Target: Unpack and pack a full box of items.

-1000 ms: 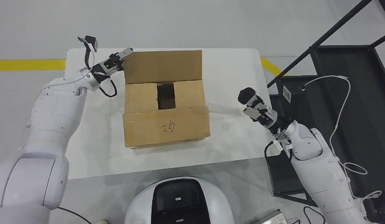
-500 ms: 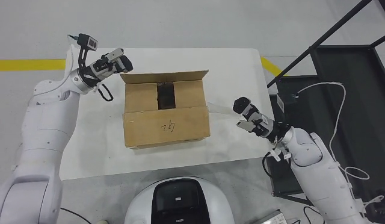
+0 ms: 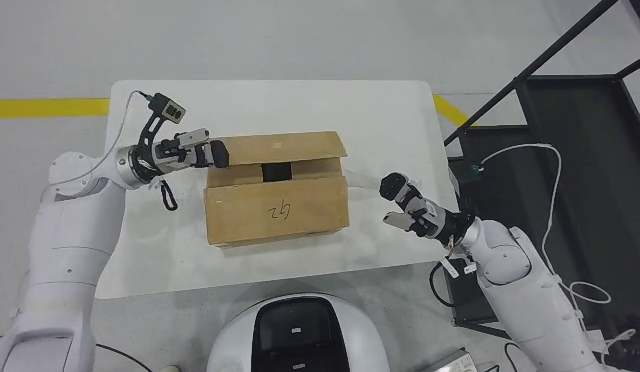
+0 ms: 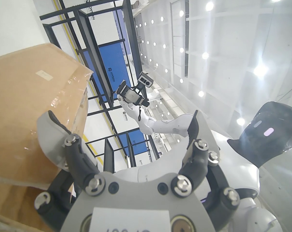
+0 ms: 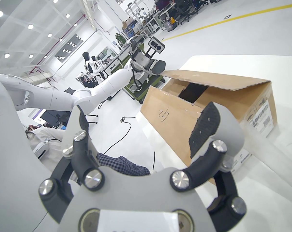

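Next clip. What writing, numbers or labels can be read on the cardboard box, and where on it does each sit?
"42": handwritten mark on the near top flap of the cardboard box; the first character might be a G.
Barcode labels on the box's end wall: too small to read.
Small pale sticker on a box panel: blurred, unreadable.

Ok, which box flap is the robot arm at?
Look at the white table, then the cardboard box in its middle. The flap is the one on the side farthest from the robot, tilted over the dark opening with the left gripper at its end. The near flap lies flat and has scribbled writing; this one shows none.
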